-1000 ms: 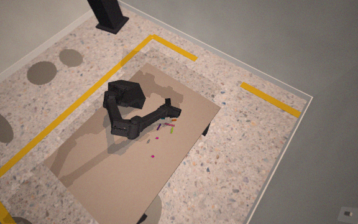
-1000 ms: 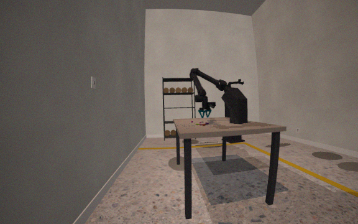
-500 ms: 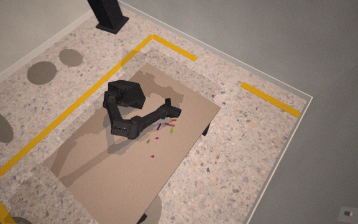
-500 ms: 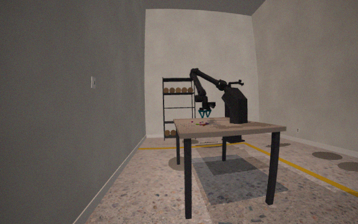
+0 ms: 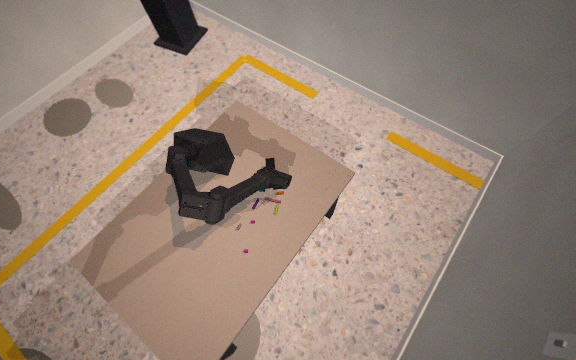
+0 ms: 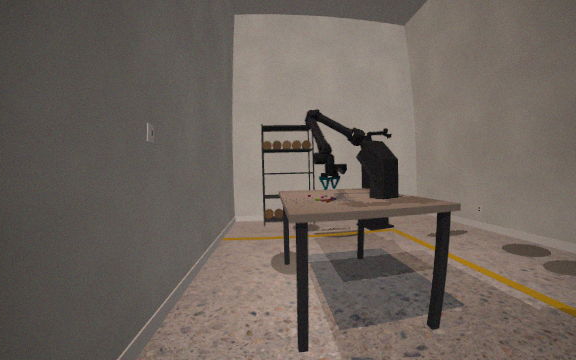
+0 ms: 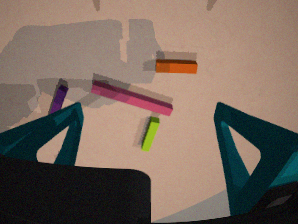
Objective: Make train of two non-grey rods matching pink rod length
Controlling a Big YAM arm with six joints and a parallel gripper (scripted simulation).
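Note:
In the wrist view the pink rod [image 7: 132, 98] lies slanted in the middle of the table. A lime rod [image 7: 149, 133] lies just below it, and an orange rod [image 7: 176, 67] lies above and to its right. A purple rod [image 7: 59, 98] lies at the left, by the left finger. My gripper [image 7: 148, 109] is open and empty, above the table, its teal fingers wide on either side of the lime rod. In the top view the pink rod [image 5: 272, 200], lime rod [image 5: 276, 209], orange rod [image 5: 280, 192] and purple rod [image 5: 255, 203] lie beside the arm's wrist.
Two magenta rods [image 5: 252, 221] [image 5: 245, 251] and a grey rod [image 5: 238, 227] lie apart toward the table's front. The arm's black base [image 5: 203, 150] stands at the back of the table. A shelf [image 6: 287, 170] stands behind the table.

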